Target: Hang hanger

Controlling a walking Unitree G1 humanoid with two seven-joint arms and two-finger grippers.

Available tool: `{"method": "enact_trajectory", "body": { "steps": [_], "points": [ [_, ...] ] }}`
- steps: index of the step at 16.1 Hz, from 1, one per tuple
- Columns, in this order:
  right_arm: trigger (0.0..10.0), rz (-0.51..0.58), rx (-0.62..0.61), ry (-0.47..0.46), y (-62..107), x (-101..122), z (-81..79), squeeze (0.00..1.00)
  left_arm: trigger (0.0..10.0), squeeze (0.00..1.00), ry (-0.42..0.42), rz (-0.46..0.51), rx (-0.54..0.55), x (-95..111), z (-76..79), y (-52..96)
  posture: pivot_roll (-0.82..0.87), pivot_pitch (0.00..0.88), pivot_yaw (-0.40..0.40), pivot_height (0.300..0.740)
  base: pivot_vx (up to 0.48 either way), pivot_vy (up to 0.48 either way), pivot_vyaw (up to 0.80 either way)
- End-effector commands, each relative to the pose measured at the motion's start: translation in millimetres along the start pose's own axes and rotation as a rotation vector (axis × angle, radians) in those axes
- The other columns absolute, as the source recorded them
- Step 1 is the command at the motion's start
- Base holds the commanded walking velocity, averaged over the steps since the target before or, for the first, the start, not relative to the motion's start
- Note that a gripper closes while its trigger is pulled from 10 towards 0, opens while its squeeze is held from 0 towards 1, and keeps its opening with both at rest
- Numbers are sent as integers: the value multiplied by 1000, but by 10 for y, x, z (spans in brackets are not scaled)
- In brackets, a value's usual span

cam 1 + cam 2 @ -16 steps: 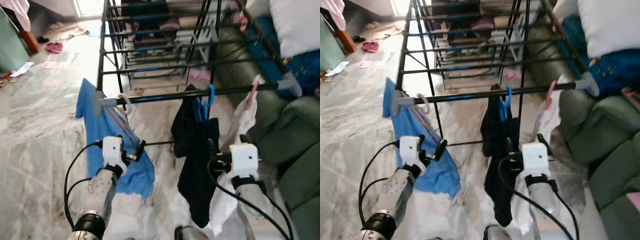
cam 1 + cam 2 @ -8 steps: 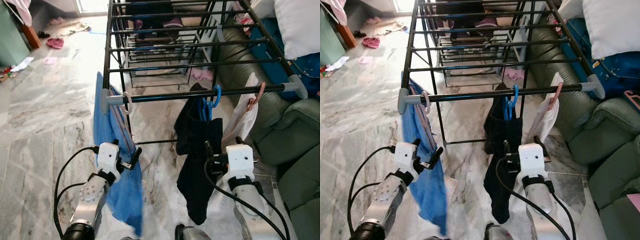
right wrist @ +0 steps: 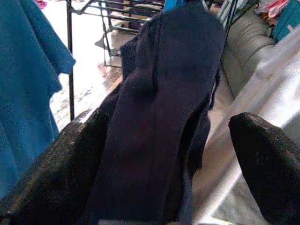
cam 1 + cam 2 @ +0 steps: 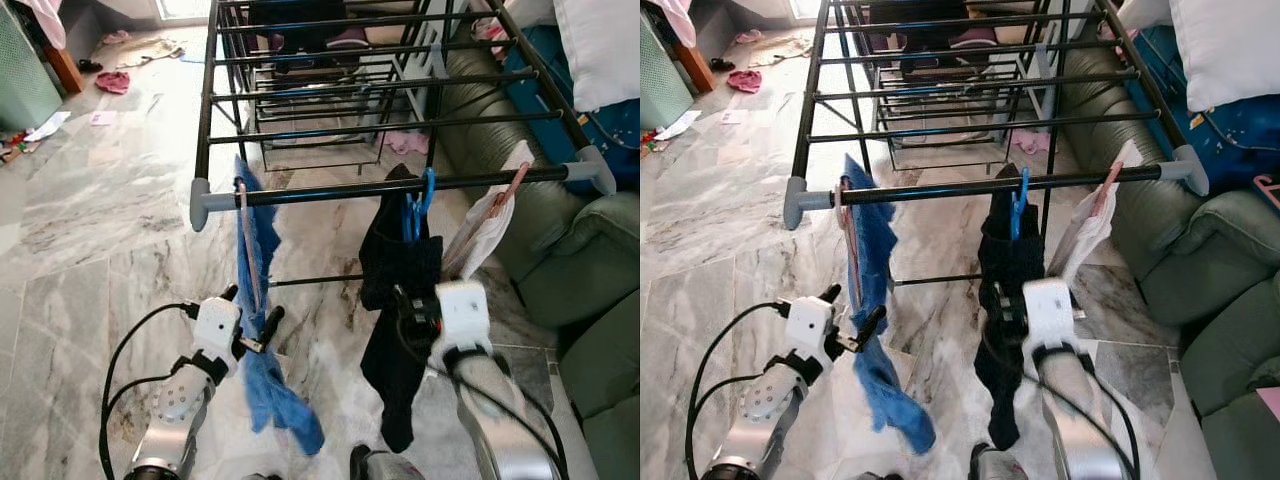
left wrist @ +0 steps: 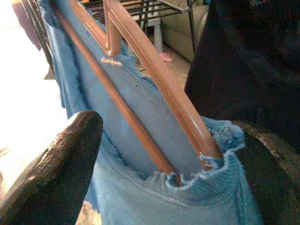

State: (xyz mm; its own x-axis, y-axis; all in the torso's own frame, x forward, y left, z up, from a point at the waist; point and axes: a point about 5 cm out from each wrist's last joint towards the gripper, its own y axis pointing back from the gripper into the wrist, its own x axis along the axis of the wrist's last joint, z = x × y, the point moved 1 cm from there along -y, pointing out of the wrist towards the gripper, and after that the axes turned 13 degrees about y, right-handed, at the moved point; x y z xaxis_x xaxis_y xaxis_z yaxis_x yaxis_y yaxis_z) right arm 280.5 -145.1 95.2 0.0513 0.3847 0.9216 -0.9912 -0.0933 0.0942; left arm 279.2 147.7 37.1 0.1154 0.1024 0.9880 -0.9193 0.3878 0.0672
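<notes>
Left gripper [image 4: 255,325] stood with fingers parted around the lower end of the hanger [image 5: 140,75] bearing a blue cloth [image 4: 262,340]. Right gripper [image 3: 164,154], fingers spread wide, faced a dark garment [image 4: 400,300]. Beyond, the hanger hung from the rack [image 4: 330,190].

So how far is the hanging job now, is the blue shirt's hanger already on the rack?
Done: the pink hanger with the blue shirt hooks over the rack's front bar, beside the dark garment. In hand: the left pincer, open, sits at the shirt's collar. Left: draw that arm away. The right pincer is open by the dark garment.
</notes>
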Motion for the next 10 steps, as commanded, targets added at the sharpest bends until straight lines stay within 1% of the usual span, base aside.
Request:
{"method": "enact_trajectory", "body": {
  "steps": [1,2,3,5,6,7,8,9,10],
  "points": [
    [10000,-35,12,-3,-25,-45,-20,0,10000,0,-1,-28,8,-80,3,39,-221,174,42,740,0,0,0],
    [10000,-36,17,1,-67,-21,-21,0,10000,0,1,-33,7,-102,18,37,-219,172,41,740,0,0,0],
    [10000,-21,19,-19,-129,46,-14,0,10000,0,4,-43,10,-141,26,38,-218,173,43,740,0,0,0],
    [10000,-5,31,-34,-223,166,-4,0,10000,0,11,-63,22,-203,-1,53,-216,171,41,740,0,0,0],
    [10000,-2,57,-24,-275,214,-44,0,10000,0,17,-76,31,-234,-41,68,-216,171,41,740,0,0,0],
    [10000,-3,60,-24,-283,216,-48,0,10000,0,17,-78,32,-237,-44,67,-216,169,42,740,0,0,0],
    [10000,1,85,-31,-316,260,-87,0,10000,0,20,-86,35,-245,-73,64,-213,169,41,740,0,0,0],
    [10000,-6,98,-29,-345,289,-113,0,10000,0,24,-96,41,-251,-107,59,-214,168,41,740,0,0,0],
    [10000,-32,107,-19,-360,267,-125,0,10000,0,27,-102,45,-255,-121,52,-215,169,40,740,0,0,0]
  ]
}}
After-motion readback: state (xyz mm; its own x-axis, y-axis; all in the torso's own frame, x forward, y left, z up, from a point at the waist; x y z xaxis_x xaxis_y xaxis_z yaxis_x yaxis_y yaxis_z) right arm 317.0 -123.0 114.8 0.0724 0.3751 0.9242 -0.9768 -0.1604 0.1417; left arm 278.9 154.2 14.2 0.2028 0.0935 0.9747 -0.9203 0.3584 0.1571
